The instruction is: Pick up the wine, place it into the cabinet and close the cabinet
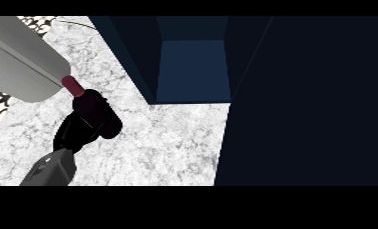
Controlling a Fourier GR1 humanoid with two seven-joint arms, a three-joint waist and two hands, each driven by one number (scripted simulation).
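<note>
At about nine o'clock in the head view, the left hand has its fingers curled round the wine bottle, holding it above the marble counter, red cap toward eleven o'clock. The open cabinet lies toward one o'clock of the bottle, its dark door swung out at three o'clock.

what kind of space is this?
Likely a kitchen: a white marble-pattern counter, a dark blue cabinet standing open on it, and a wine bottle held in the left hand.
</note>
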